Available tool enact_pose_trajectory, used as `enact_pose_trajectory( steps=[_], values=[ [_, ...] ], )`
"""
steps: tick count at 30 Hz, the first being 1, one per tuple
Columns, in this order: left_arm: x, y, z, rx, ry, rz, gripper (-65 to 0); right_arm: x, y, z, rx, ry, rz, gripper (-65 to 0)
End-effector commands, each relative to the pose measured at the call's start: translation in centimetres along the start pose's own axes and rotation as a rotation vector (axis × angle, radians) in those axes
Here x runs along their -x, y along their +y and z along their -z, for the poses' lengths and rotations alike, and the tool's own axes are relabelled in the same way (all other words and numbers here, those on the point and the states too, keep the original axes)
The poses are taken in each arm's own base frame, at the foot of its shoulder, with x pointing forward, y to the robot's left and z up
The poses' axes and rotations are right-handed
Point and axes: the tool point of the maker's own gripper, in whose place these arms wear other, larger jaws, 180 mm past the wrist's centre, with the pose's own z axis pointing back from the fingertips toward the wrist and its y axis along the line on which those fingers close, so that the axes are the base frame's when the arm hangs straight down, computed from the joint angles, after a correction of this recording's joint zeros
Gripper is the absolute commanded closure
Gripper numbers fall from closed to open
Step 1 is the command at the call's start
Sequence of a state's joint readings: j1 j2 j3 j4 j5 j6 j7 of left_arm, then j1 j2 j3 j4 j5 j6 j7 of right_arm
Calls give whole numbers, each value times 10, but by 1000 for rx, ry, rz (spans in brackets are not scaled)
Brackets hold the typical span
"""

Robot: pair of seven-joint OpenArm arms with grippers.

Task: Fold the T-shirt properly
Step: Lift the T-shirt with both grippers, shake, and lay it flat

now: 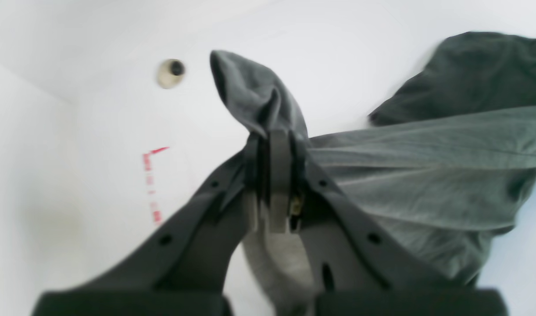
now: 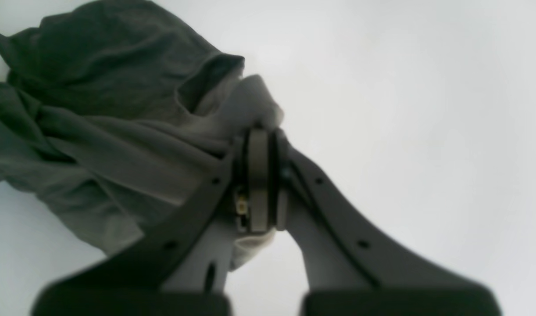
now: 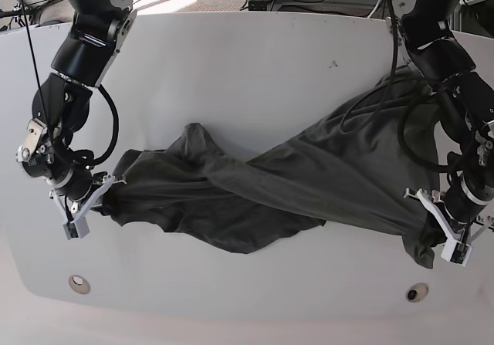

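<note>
The dark charcoal-grey T-shirt (image 3: 278, 187) stretches in a twisted, wrinkled band across the white table, from the left side to the right. My left gripper (image 1: 276, 136) is shut on a bunched corner of the T-shirt (image 1: 426, 175), and a peak of cloth sticks up past its tips. In the base view this left gripper (image 3: 451, 254) is at the right, near the front edge. My right gripper (image 2: 261, 134) is shut on another bunch of the T-shirt (image 2: 110, 118). That right gripper (image 3: 77, 223) sits low at the left of the base view.
The white table (image 3: 247, 75) has a round hole (image 3: 78, 284) at the front left and another hole (image 3: 417, 292) at the front right, also seen as hole (image 1: 171, 72). Red markings (image 1: 151, 184) lie on the surface. Cables hang behind the far edge.
</note>
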State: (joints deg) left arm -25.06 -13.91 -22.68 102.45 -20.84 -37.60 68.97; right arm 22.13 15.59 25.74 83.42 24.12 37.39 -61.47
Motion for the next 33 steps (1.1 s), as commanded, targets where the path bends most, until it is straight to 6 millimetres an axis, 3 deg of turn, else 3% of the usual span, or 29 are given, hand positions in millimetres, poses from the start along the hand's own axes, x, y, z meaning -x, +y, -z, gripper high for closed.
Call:
enact_pose_trajectory(
  steps=[1,4,8,11,14,18,21,24,31,33],
  values=[
    [-40,23,-19,-76,-96,43,0,-48,-16,-7,16,-97,-14,0],
    [-72,35,-32,-118,-164,67,0,-78,-26,-12,26,-141,-18,0],
    [-113,65,-58,-206,-234,104,0,-124,-41,-23,41,-204,-24,0],
    [-147,81,-78,-258,-309,121,0,-168,-48,-34,52,-229,-80,0],
    [-166,99,-99,-315,-344,137,0,-200,-50,-50,75,-273,-129,0],
    [-170,108,-103,-327,-334,119,0,-226,-49,-64,85,-317,-149,0],
    [-167,108,-102,-325,-328,118,0,-221,-56,-67,101,-292,-150,0],
    [-146,105,-91,-311,-278,109,0,-209,-57,-61,96,-263,-144,0],
    [-74,89,-66,-264,-121,83,0,-132,-54,-38,97,-127,-146,0],
    [-41,84,-66,-262,-59,70,0,-102,-50,-35,103,-70,-164,0]
  ],
)
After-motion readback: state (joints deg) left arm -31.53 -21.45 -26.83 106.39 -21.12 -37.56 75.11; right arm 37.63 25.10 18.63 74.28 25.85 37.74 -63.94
